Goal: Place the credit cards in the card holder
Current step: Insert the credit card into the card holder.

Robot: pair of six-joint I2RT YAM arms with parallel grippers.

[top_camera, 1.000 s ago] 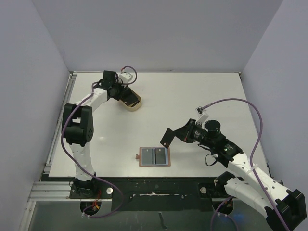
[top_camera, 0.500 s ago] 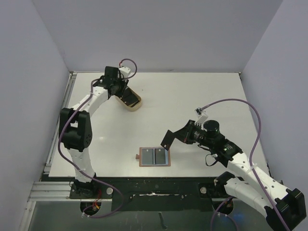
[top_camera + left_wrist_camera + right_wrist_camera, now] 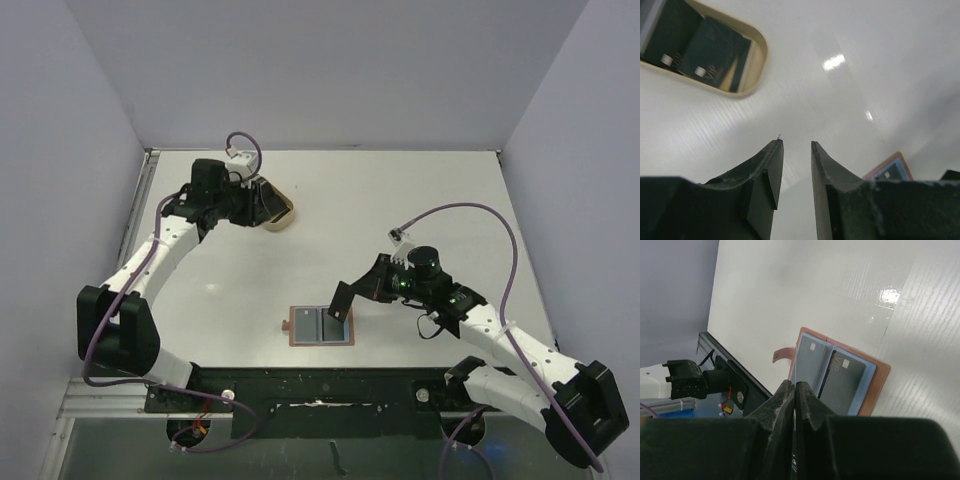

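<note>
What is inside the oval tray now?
The tray holds at least two dark credit cards, overlapping, each with a small light mark. Its left end leaves the left wrist view, and anything under those cards is covered, so their number is unknown.

White arms [image 3: 155, 250], black joints [image 3: 115, 335], trailing purple cables [image 3: 470, 208].

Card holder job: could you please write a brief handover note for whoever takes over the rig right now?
Left claw: open, empty, near the tan oval tray, which holds at least two dark plastic cards.
Right claw: shut on one dark card, over the open brown leather card holder.
Done: a grey card in each pocket.
To do: slot the held card, then the tray's cards.
</note>
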